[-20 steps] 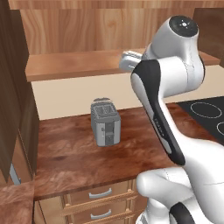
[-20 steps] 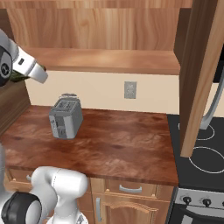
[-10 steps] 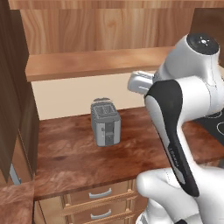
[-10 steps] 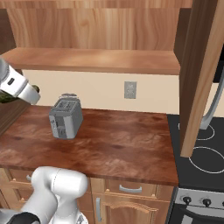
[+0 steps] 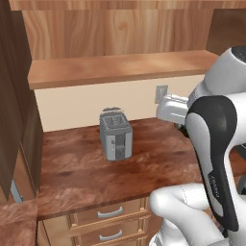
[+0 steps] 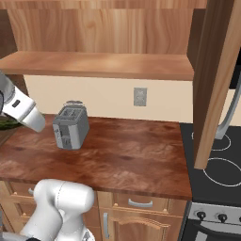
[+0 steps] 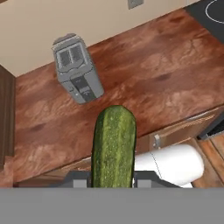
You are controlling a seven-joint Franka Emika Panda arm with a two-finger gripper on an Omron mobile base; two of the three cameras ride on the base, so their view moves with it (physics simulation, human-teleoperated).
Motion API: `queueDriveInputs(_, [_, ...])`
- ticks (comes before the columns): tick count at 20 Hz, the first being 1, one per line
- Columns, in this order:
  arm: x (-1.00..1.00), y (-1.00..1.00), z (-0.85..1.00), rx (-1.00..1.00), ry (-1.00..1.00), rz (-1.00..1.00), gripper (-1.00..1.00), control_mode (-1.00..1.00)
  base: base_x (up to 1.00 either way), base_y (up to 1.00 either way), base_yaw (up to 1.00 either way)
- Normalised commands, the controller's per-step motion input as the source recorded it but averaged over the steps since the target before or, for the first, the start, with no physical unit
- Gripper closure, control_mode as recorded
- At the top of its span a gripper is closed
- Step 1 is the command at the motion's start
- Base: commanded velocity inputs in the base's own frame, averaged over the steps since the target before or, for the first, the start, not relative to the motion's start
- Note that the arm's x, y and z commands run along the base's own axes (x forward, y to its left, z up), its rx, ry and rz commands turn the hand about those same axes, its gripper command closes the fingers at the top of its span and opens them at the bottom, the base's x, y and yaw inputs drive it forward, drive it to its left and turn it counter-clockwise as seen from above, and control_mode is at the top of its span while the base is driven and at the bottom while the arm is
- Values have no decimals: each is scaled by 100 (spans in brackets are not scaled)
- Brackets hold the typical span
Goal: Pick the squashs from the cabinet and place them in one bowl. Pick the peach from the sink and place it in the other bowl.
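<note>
The claw is pinched on the dark green squash. In the hand view the squash rises from between the two finger tips, whose lower parts are cut off at the bottom edge. The squash hangs in the air above the front edge of the brown counter, touching nothing else.

In the right base view a sliver of dark green shows at the left edge, just under the white forearm; most of it is cut off there. In the left base view the arm's own elbow covers the hand, so the grip cannot be made out from that side.

A grey toaster stands upright on the counter, well apart from the squash. A wall socket sits on the cream wall behind. Above, the wooden cabinet shelf lies bare where visible, with one dark door swung open. The stove is cut off at the right edge.
</note>
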Motion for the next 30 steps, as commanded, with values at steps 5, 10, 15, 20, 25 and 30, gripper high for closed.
queueDriveInputs(5, [10, -41, -20, 0, 12, 2, 100, -100, 0, 0, 0])
queueDriveInputs(10, [0, -24, -11, 0, 8, 1, 100, -100, 0, 0, 0])
queueDriveInputs(15, [4, -6, -35, 0, 10, 1, 100, -100, 0, 0, 0])
queueDriveInputs(20, [6, 0, -36, -2, 4, 0, 100, -100, 0, 0, 0])
queueDriveInputs(25, [1, 0, -23, -5, 0, 0, 100, -100, 0, 0, 0])
queueDriveInputs(30, [0, 0, -8, -3, 0, 0, 100, -100, 0, 0, 0])
